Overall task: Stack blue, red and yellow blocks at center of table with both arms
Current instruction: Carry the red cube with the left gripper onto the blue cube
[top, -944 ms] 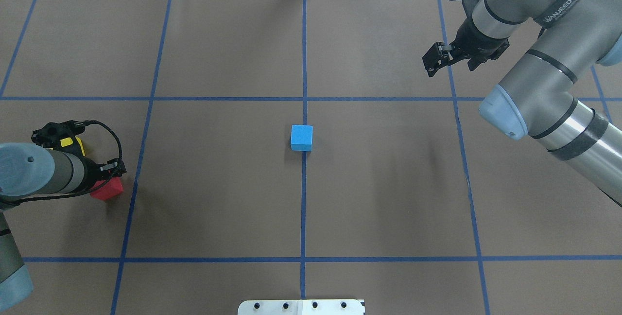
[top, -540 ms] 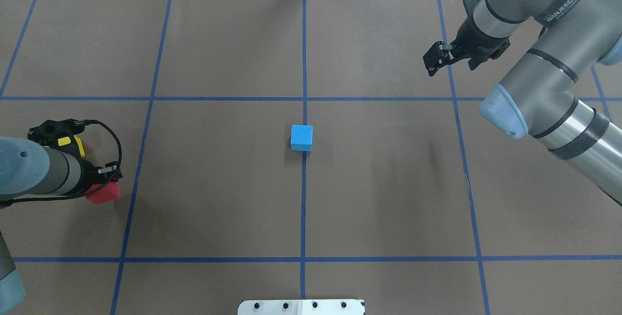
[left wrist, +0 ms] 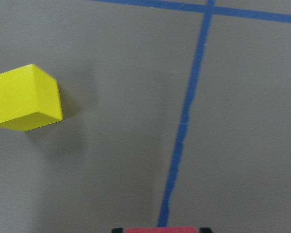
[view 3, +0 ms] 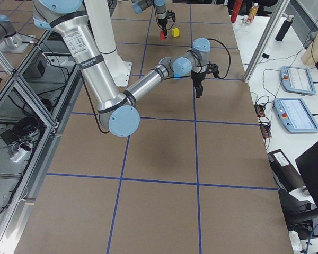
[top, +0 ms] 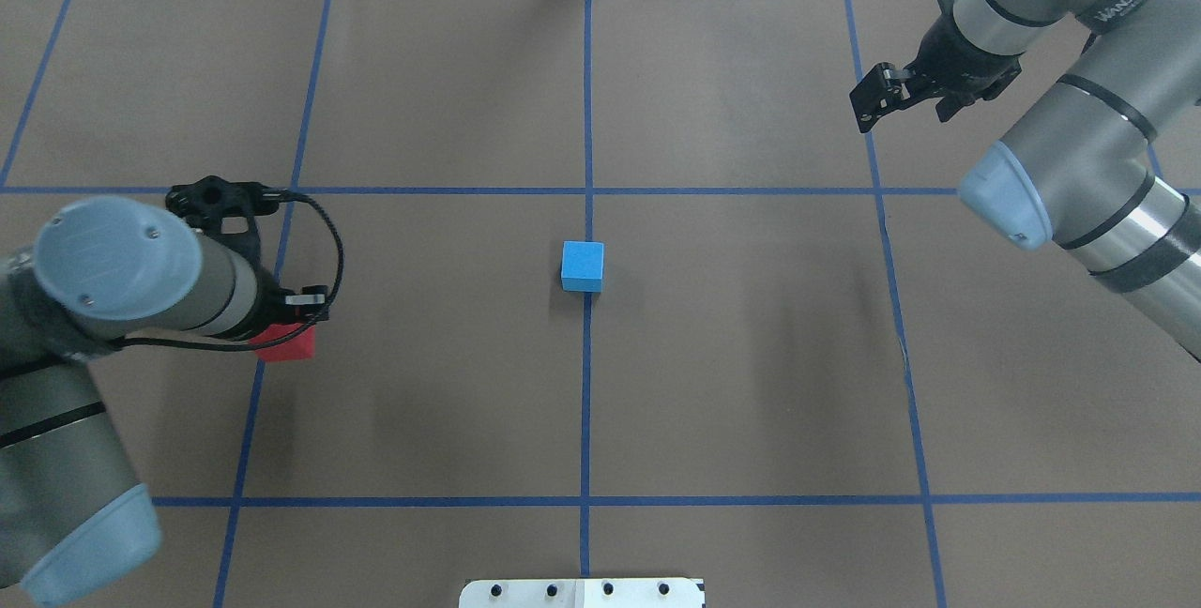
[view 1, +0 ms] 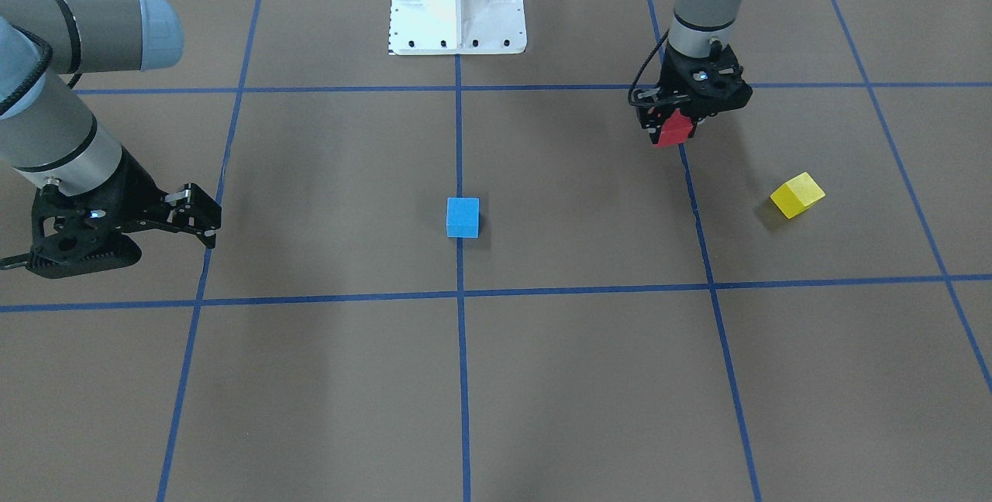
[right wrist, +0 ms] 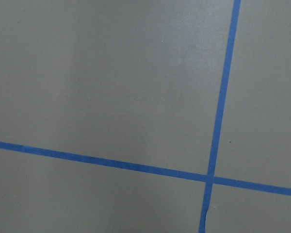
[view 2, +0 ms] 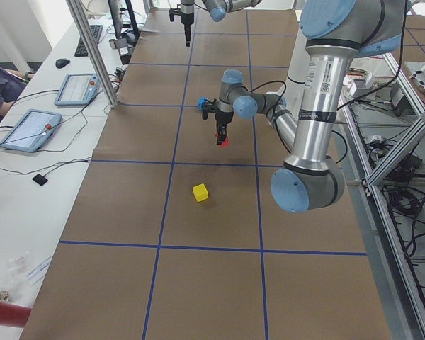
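The blue block [top: 582,266] sits at the table's centre, on the middle blue line; it also shows in the front view [view 1: 463,217]. My left gripper [view 1: 673,130] is shut on the red block [view 1: 673,128], which it holds above the table well left of the blue block; the red block peeks out under the arm in the overhead view [top: 286,343]. The yellow block [view 1: 797,194] lies on the table beyond it and shows in the left wrist view [left wrist: 24,99]; my left arm hides it in the overhead view. My right gripper [top: 863,111] is open and empty at the far right.
Blue tape lines divide the brown table cover [top: 751,355] into squares. The white robot base plate [top: 582,592] sits at the near edge. The right wrist view shows only bare cover and a tape crossing [right wrist: 209,178].
My left gripper has moved right toward the centre with the red block in it, and its arm now covers the yellow block. My right gripper has drawn back a little to the right.
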